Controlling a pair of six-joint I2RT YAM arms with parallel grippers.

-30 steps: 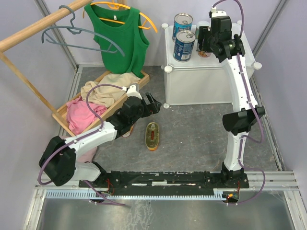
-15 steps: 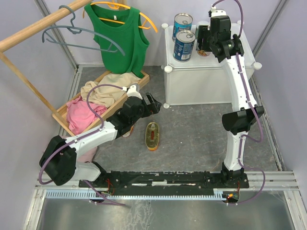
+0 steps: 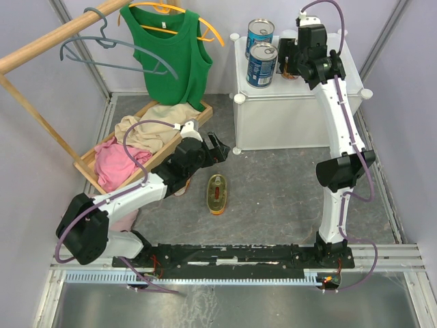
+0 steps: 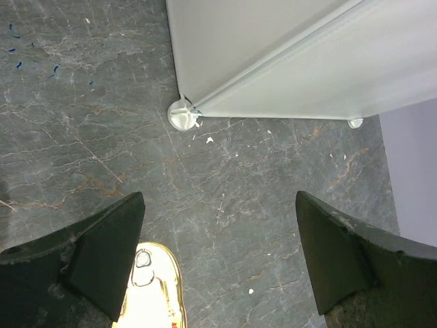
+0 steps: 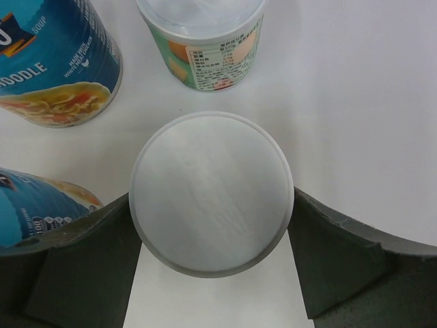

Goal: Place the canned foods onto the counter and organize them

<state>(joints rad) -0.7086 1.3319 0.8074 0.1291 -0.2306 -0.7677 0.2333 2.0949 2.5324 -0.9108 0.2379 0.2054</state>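
Tin (image 5: 58,65), blue label: "NOODLE", "SOUP"; noodle picture.

**First speaker:** What stands in the way on the counter (image 3: 287,123)?

**Second speaker:** On its left half, a front blue tin (image 3: 261,65), a rear blue tin (image 3: 259,31) and a small can (image 5: 201,41) ring the white-lidded can (image 5: 212,178) between the right gripper's opening fingers. The gaps are narrow. Its right half is bare.

**First speaker:** And before the counter?

**Second speaker:** Open floor. One oval tin (image 3: 217,193) lies there, near the wide-spread left gripper (image 4: 218,198).

The blue tin (image 5: 58,65) reads "NOODLE" and "SOUP".
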